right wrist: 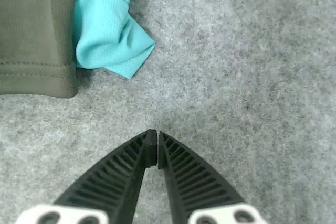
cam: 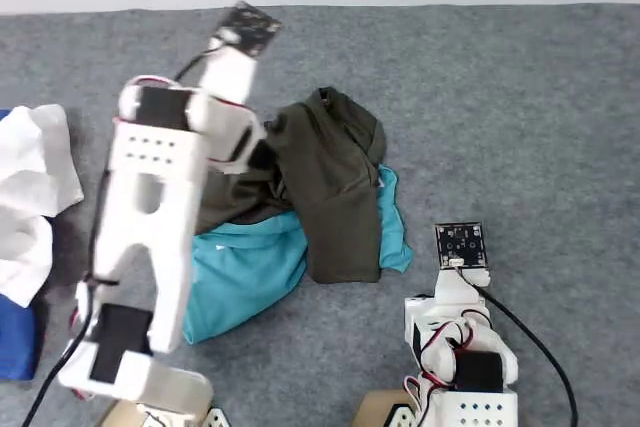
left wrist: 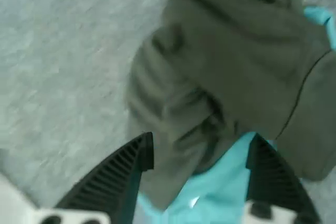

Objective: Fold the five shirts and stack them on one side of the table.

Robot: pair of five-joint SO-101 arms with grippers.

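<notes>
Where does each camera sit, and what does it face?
High view: fixed above, looking down on the grey table; left arm and right arm show.
Left wrist view: on its arm, facing the olive shirt over the teal shirt; the open left tool frames them.
Right wrist view: on its arm, facing bare table by the shirts' edges; the shut right tool shows.
Shared: all three show both shirts.

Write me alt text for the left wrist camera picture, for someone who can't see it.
The left gripper hangs open over a bunched dark olive shirt, one finger on each side of a fold. It lies on a teal shirt, on the grey table.
</notes>
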